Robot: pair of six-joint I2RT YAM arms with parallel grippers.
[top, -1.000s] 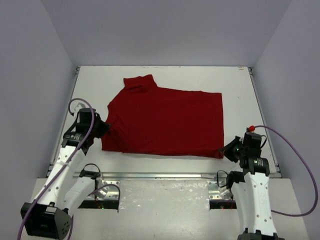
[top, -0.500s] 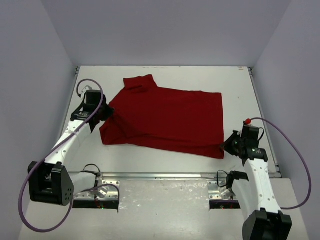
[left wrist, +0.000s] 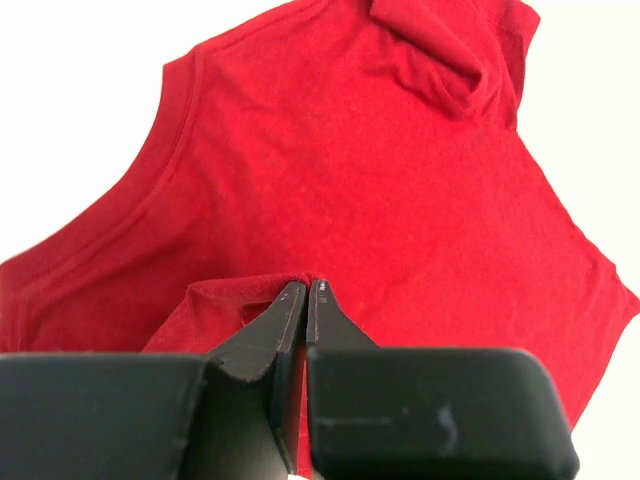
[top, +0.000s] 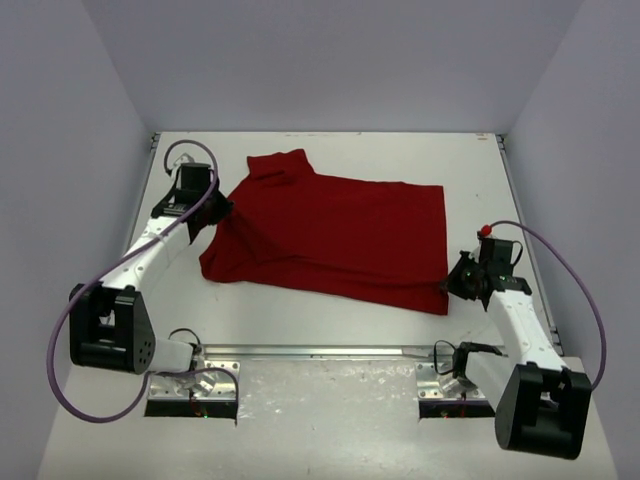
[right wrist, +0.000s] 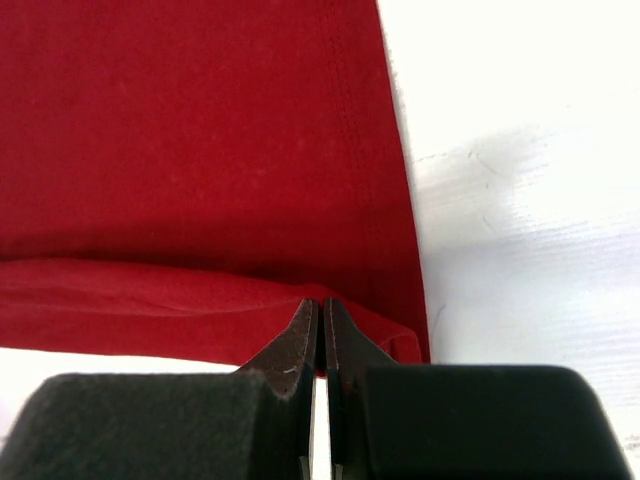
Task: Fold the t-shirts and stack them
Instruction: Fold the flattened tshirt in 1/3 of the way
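The dark red t-shirt (top: 335,235) lies spread across the middle of the white table, collar end at the left, one sleeve folded up at the far left (top: 280,165). My left gripper (top: 222,205) is shut on the shirt's left edge, lifted and drawn over the cloth; in the left wrist view (left wrist: 305,285) the cloth bunches at the tips. My right gripper (top: 449,284) is shut on the near right hem corner, held just above the table; the right wrist view (right wrist: 321,303) shows the hem folded over the shirt (right wrist: 190,130).
The white table (top: 330,320) has raised rails along its left and right sides and a metal rail at the near edge (top: 320,350). Grey walls stand on three sides. Purple cables loop from both arms.
Both grippers have moved away from me, carrying the shirt's near edge with them. The left one has moved much farther, folding the left side over the shirt; the near hem now runs slanted.
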